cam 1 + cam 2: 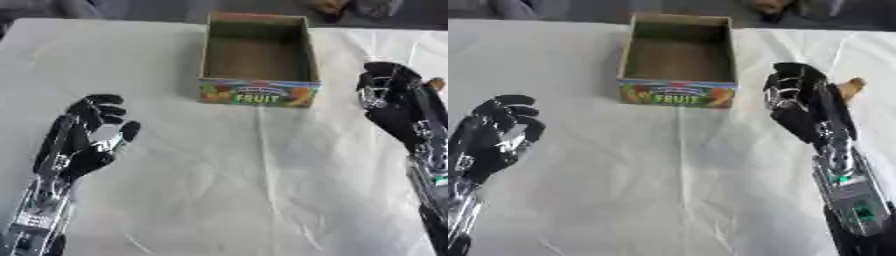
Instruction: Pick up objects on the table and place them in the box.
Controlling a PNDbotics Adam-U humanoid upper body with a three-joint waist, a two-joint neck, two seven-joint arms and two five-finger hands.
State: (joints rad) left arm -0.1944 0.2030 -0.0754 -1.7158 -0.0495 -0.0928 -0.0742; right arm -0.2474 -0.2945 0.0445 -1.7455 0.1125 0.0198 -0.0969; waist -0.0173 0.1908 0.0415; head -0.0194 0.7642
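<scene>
Now: both my hands hover by the fruit box

Left eye view: my left hand (80, 142) hangs over the white cloth (227, 185) at the near left, fingers curled inward and grasping nothing. At the far middle stands the cardboard box (258, 95), open on top, "FRUIT" on its near wall, with nothing that I can see inside

Right eye view: my right hand (802, 105) is to the right of the box, just beside it, fingers bent over; whether they grip anything I cannot tell. A small tan object (851, 88) pokes out just behind that hand, on its right side
</scene>
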